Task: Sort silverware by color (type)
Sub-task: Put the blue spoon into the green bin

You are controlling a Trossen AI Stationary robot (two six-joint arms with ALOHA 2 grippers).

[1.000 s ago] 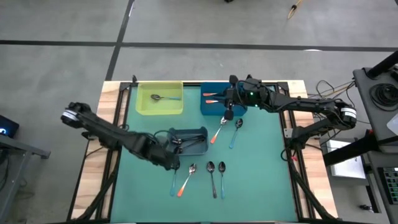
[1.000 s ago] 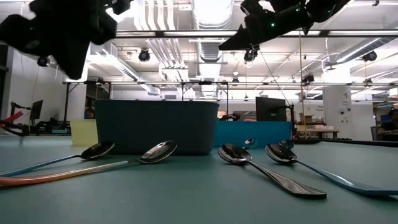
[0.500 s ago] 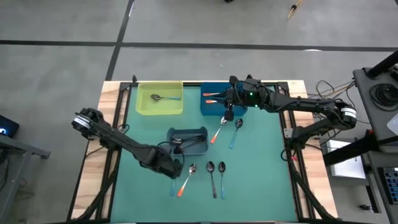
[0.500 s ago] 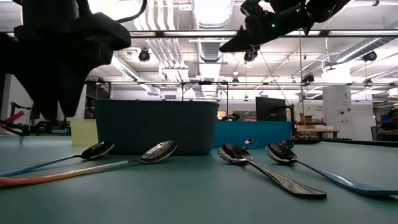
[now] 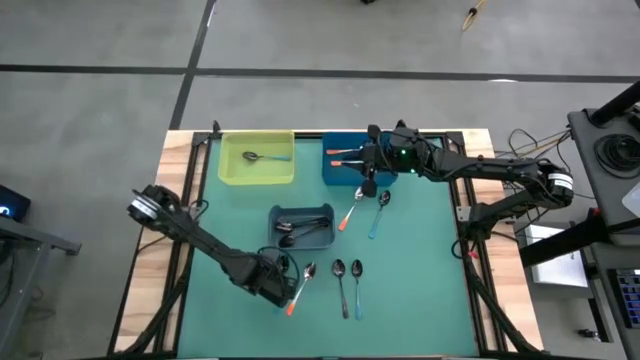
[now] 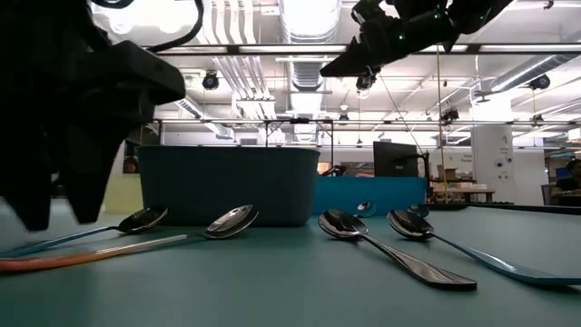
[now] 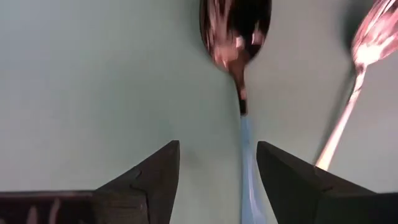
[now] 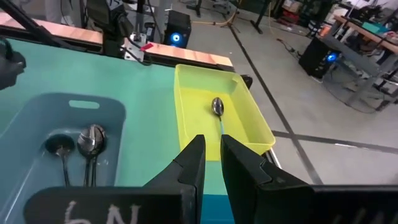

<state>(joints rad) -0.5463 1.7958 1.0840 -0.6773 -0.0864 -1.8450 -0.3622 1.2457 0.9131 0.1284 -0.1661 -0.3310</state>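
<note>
My left gripper points down, open, low over the mat near its near edge. Its fingers stand on either side of the handle of a light-blue-handled spoon without touching it. Beside this spoon lies an orange-handled spoon. Farther right lie a dark metal spoon and another blue-handled spoon. My right gripper hangs shut and holding nothing, high above the mat by the blue bin. Below it lie an orange-handled spoon and a blue-handled spoon.
The yellow bin at the far left holds a blue-handled spoon. The blue bin holds orange-handled spoons. A dark grey bin mid-table holds dark spoons. The green mat has free room at the left and right.
My left gripper has come down and toward the table's near edge, from beside the dark grey bin to the blue-handled spoon, and has opened on the way. My right arm has kept still. No spoon has moved.
</note>
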